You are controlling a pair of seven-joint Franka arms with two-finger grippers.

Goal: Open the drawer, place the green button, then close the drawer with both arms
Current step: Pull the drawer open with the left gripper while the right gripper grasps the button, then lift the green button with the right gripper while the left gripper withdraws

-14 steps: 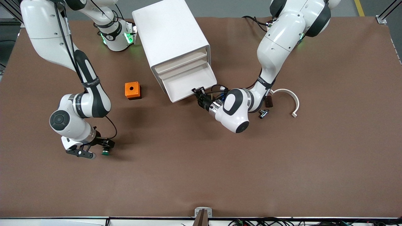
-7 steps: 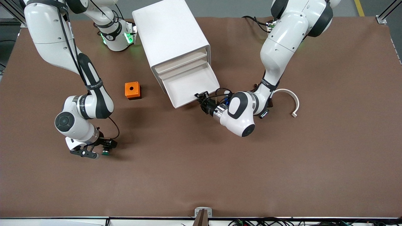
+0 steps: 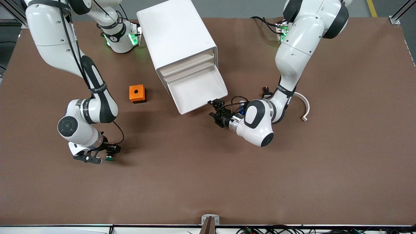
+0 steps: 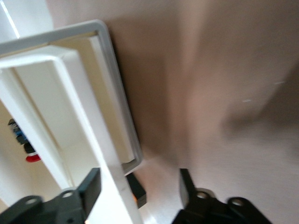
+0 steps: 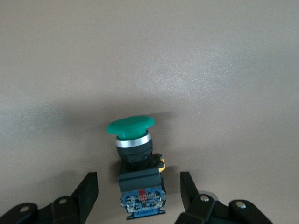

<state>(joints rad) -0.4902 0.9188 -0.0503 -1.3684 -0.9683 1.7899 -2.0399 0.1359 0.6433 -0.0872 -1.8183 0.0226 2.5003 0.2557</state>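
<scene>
Lying on the brown counter [image 3: 201,169], the green-capped black-and-blue push button [image 5: 135,161] sits between the right gripper's [image 5: 138,196] spread jaws; the left gripper [image 3: 215,110], jaws released, straddles the pulled-out white plastic drawer's [image 3: 198,91] front edge.

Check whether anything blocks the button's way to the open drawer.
Nothing visible does. The button sits between the right gripper's open fingers; bare table lies between it and the open drawer. The orange box stands aside.

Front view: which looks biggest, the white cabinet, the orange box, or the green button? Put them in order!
1. The white cabinet, biggest by far.
2. The orange box, much smaller.
3. The green button, tiniest, between the right gripper fingers.
</scene>
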